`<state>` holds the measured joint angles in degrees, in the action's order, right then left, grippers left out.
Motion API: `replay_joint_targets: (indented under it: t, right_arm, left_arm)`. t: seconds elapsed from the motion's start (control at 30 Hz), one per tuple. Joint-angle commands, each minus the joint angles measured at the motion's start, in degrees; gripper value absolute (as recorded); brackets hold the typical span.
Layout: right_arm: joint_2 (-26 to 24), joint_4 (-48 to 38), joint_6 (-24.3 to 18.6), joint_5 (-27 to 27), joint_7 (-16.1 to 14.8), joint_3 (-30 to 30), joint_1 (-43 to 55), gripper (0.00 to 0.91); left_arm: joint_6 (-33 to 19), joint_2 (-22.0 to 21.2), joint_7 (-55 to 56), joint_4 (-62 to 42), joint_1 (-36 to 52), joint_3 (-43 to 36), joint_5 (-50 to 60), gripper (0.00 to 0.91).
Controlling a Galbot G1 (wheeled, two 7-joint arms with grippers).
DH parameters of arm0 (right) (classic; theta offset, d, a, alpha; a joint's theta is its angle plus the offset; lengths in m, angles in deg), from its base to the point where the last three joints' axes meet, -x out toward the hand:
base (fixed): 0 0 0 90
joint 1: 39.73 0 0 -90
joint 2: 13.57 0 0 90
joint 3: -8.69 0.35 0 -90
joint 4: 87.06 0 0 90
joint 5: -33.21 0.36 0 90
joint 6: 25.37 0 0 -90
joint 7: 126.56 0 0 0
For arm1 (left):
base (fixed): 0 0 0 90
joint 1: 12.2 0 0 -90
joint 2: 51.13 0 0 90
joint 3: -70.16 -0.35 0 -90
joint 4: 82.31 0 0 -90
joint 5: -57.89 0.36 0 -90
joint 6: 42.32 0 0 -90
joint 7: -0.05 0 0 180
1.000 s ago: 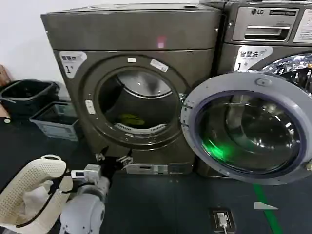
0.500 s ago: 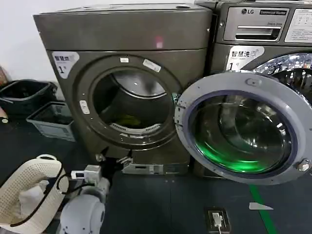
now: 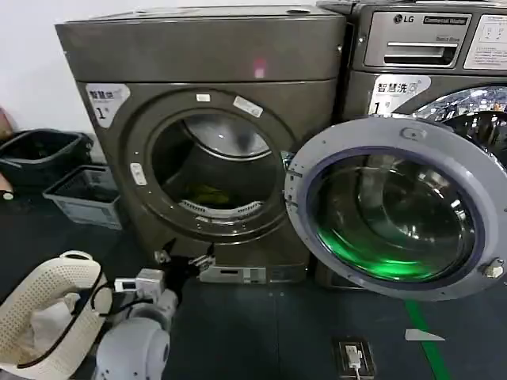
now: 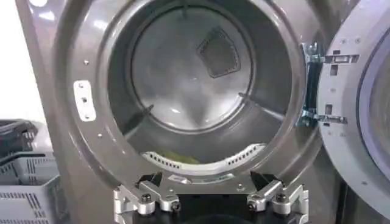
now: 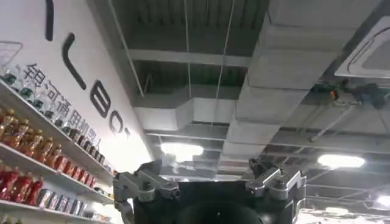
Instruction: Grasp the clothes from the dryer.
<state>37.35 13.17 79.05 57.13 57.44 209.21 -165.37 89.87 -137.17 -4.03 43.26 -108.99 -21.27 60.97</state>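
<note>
hovering low before the dryer (image 3: 206,71), the left gripper (image 3: 187,262) has its jaws spread and empty, facing the clothes (image 3: 207,194) in the drum, while the right gripper (image 5: 209,190) is spread open too.

The left arm reaches forward low in front of the dryer (image 3: 210,134), its left gripper (image 3: 184,259) just below the rim of the round mouth, fingers spread wide and holding nothing. The right gripper (image 5: 210,182) points away from the dryer (upward, toward the ceiling), fingers likewise parted and empty.
</note>
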Motion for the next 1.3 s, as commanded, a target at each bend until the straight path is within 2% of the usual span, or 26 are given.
replay_joint_targets:
  t: [0.03,1.3]
  right_arm:
    - [0.0,-0.1,-0.1,0.1,0.0,0.0,0.0,0.907]
    - [0.2,0.4,0.0,-0.1,-0.5,-0.8,0.8,0.907]
  left_arm:
    - [2.8,0.0,0.0,0.0,-0.1,0.0,0.0,0.907]
    - [2.8,-0.1,0.0,-0.3,-0.1,0.2,0.9,0.907]
